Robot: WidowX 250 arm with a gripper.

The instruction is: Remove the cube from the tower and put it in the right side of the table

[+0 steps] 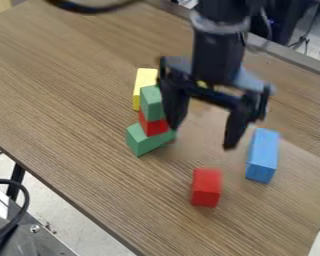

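Observation:
The gripper [204, 131] hangs open over the middle of the table, its two fingers spread wide with nothing between them. Just left of it in the camera view stands the tower: a green block [144, 142] at the bottom, a red cube [153, 126] on that, and an upright green block [150, 103] on top. The gripper's finger nearer the tower overlaps the tower's right edge in the view; whether they touch I cannot tell. The wooden table [76, 95] carries everything.
Behind the tower is a yellow block [144, 82], partly covered by the tower. A red block [206, 188] lies toward the front, and a long blue block [262, 156] is to the right of the gripper. The table's left edge runs diagonally down the view.

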